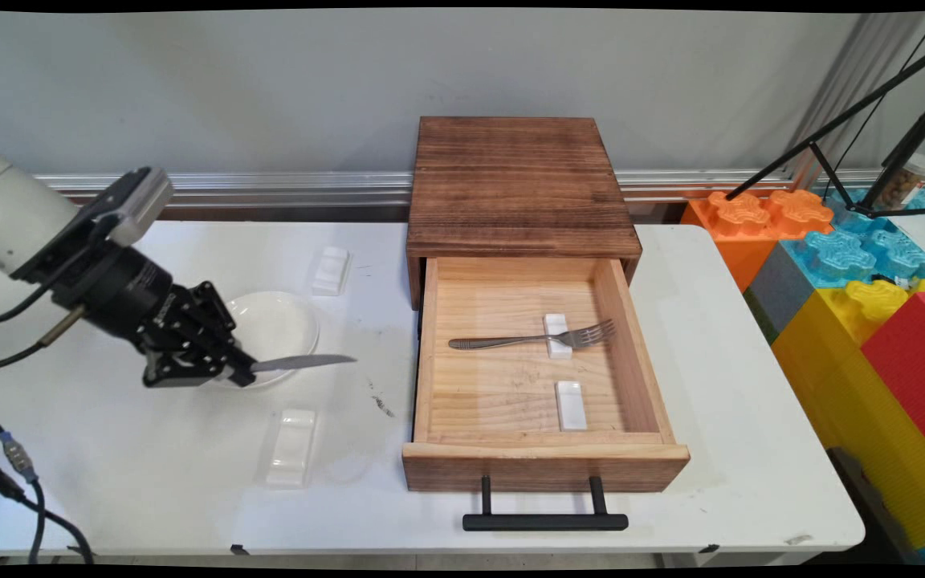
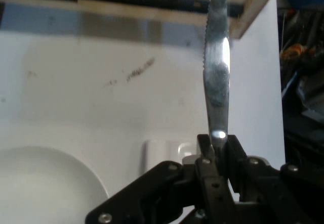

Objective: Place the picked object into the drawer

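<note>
The gripper (image 1: pixel 244 371) is clamping a knife (image 1: pixel 303 363) by its handle, jaws pinched tight on it, blade pointing toward the open drawer (image 1: pixel 539 461). It is hanging over the near rim of a white plate (image 1: pixel 279 319), with one white rest (image 1: pixel 291 446) nearer the camera and another (image 1: pixel 331 270) farther back. Bare table (image 1: pixel 386 377) is lying between blade tip and drawer side. Inside, a fork (image 1: pixel 531 339) is lying across a small rest (image 1: pixel 556 333); a second one (image 1: pixel 571 404) is sitting bare. The knife's handle is hiding inside the fingers (image 2: pixel 205 158).
</note>
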Motion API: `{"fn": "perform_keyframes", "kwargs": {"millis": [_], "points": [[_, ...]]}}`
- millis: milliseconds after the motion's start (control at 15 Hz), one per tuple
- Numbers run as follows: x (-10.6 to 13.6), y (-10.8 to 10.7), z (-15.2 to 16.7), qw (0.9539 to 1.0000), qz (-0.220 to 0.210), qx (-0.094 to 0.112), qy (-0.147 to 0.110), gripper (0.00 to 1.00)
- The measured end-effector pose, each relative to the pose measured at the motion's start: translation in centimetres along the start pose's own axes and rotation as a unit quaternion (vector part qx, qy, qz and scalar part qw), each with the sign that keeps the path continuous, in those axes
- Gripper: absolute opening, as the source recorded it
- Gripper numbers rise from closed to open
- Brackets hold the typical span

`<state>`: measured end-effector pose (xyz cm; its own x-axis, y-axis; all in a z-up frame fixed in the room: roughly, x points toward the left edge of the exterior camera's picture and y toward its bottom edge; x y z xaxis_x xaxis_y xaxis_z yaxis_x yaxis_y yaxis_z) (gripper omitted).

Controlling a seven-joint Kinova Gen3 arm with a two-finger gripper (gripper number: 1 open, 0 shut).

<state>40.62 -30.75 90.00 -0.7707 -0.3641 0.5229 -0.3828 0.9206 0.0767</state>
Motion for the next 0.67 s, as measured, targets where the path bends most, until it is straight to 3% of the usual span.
{"fn": "perform_keyframes", "kwargs": {"millis": [667], "points": [[9.2, 0.3, 3.0, 0.9985, -0.008, 0.037, 0.038, 0.0]]}}
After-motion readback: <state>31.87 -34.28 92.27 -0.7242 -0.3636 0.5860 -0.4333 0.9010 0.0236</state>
